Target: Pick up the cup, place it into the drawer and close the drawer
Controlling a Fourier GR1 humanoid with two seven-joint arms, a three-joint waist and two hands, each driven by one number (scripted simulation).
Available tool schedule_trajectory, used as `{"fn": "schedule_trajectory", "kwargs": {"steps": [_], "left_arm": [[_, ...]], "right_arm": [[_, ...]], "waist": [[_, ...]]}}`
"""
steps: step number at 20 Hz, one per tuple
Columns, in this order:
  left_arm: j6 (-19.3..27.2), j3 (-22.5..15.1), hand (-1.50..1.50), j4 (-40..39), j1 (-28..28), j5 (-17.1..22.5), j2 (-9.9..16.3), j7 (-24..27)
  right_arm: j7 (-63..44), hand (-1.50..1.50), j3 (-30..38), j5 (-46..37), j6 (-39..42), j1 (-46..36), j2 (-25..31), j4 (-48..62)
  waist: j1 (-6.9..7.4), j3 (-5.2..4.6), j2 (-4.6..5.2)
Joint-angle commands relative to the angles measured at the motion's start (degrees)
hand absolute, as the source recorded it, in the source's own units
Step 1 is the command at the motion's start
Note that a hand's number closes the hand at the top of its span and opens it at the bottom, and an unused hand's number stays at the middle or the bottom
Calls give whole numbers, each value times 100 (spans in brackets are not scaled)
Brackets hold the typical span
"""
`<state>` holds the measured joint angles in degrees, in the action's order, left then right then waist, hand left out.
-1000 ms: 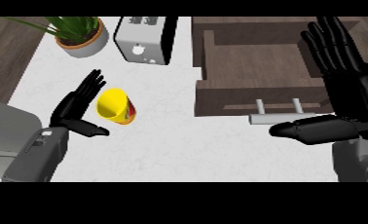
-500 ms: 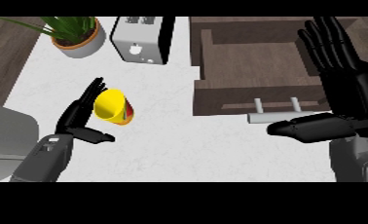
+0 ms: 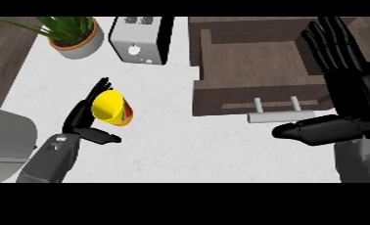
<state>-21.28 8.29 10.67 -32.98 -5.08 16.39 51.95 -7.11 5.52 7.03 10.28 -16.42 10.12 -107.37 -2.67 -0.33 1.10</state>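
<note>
Head view: cup (image 3: 112, 107) at left-centre, upright, mouth facing up, just right of left hand (image 3: 85, 121), fingers straight alongside it, not closed. Right hand (image 3: 334, 92) spread by open drawer (image 3: 253, 75), far right. Left nearer.

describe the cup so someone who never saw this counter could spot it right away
Start at the white counter, left of the open brown drawer. Below the toaster and potted plant, the cup stands upright beside the left hand. It is the only bright yellow thing, with a red patch on its side.
</note>
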Motion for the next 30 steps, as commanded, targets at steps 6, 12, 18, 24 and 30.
{"fn": "schedule_trajectory", "kwargs": {"steps": [6,12,18,24,30], "left_arm": [[-547,-17,-150,-198,-283,-53,-204,381],[-1550,-53,150,-97,-237,25,-240,497],[409,121,150,319,-394,29,-454,1059],[2344,965,150,423,264,624,-562,1401],[1335,1238,150,707,207,1022,-942,1988]], "right_arm": [[-178,-150,-108,-132,-88,38,-18,-226],[52,-150,302,213,219,-33,263,160],[-198,-150,146,35,46,-331,213,121],[-249,-150,283,147,29,-118,228,-11],[-16,-150,157,-38,13,91,106,46]], "waist": [[-35,1,-13],[-22,2,12],[-6,-3,18],[148,10,-56],[149,15,-62]]}}
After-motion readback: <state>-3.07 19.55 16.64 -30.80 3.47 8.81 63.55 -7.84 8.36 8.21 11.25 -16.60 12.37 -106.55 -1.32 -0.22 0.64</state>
